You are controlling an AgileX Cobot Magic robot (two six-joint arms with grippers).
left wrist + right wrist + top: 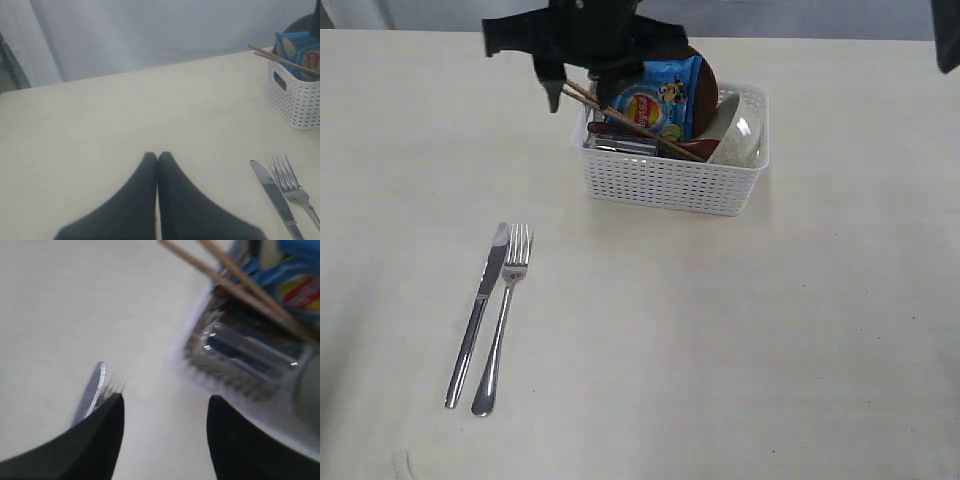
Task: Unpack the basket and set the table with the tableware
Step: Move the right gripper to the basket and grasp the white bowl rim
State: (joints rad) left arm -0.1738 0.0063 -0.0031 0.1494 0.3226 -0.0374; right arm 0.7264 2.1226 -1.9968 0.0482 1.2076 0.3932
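The white basket (pixel 670 185) stands at the back of the table (pixel 740 350). In it are wooden chopsticks (pixel 620 115), a brown plate (pixel 705 80), an off-white bowl (pixel 740 135) and a steel cup (pixel 620 145). The knife (pixel 478 310) and fork (pixel 503 320) lie side by side on the table, front left. My right gripper (pixel 578 92) hangs open above the basket's left end, empty, just above the chopsticks (pixel 235 282); it (pixel 165 402) straddles the basket's rim (pixel 225 375). My left gripper (pixel 157 156) is shut and empty over bare table, left of the knife (pixel 275 197) and fork (pixel 292 185).
A blue chip bag (pixel 660 95) stands upright in the basket in front of the plate. A dark piece of the robot (pixel 948 35) shows at the top right corner. The table's far edge runs just behind the basket.
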